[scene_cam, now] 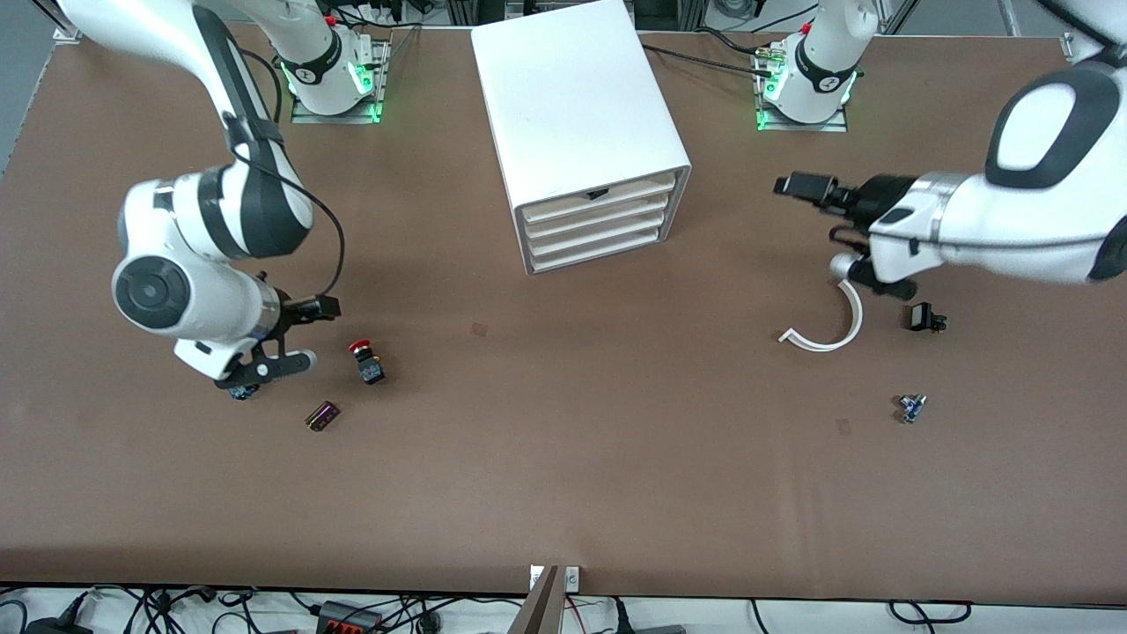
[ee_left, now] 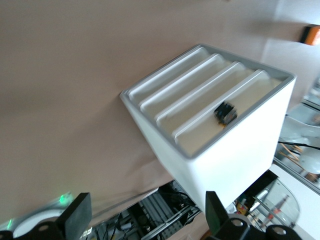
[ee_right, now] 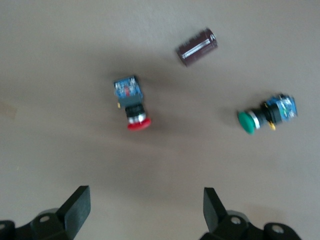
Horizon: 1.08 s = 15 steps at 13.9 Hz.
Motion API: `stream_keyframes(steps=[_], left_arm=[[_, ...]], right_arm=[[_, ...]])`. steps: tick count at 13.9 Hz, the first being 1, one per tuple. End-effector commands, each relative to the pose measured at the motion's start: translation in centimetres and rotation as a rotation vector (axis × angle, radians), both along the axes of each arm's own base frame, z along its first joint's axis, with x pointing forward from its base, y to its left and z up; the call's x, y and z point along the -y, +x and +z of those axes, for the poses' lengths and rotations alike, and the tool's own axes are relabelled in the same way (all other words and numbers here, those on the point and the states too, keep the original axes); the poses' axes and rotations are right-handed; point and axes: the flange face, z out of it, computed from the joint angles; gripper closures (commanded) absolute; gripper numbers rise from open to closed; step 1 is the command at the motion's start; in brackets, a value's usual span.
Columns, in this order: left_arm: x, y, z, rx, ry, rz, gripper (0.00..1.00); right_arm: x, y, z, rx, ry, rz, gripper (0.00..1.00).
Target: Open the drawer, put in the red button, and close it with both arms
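Both grippers spread and empty; drawer unit shut, red button on the table.

Right gripper [ee_right: 142, 207], fingers wide apart, hangs over the table at the right arm's end; the red button [scene_cam: 364, 360] lies on its side just beside it, apart from the fingers. Green button [ee_right: 266, 116] and a dark cylinder [scene_cam: 322, 416] lie near. Left gripper [ee_left: 145, 215], also wide open, points at the white drawer unit [scene_cam: 585, 132], well apart from it. A white curved strip [scene_cam: 832, 330] lies under the left arm.

No legible text, label, brand, number or sign on anything in view.
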Motion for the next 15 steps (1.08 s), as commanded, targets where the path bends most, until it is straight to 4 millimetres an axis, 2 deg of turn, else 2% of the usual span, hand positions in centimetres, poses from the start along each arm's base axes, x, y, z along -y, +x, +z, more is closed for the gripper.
stream_keyframes(steps=[1,4,6,9,12,13,15], left_arm=[[1.0,1.1,-5.9,0.055,-0.202,0.001,0.0],[4.9,-1.0,-11.4,0.128,-0.323,-0.002,0.0],[7.6,-2.5,-14.8,0.224,-0.382,-0.028,0.0],[11.9,-6.9,-19.6,0.236,-0.471,0.004,0.0],[12.9,-9.2,-23.1,0.289,-0.521,-0.037,0.0],[13.3,-10.2,-23.8,0.292,-0.559,-0.022,0.05],[13.4,-11.8,-24.9,0.265,-0.597,0.03,0.28]], right_arm=[[-2.2,1.8,-2.8,0.026,0.016,0.059,0.0],[-3.7,2.0,-6.9,0.018,0.043,0.163,0.0],[-4.0,2.0,-8.9,0.018,0.056,0.222,0.0],[-3.9,2.0,-11.9,0.008,0.062,0.256,0.0],[-4.3,1.7,-14.5,-0.004,0.072,0.252,0.0],[-4.5,1.7,-15.0,-0.002,0.081,0.249,0.0],[-4.4,1.4,-16.2,-0.02,0.078,0.249,0.0]])
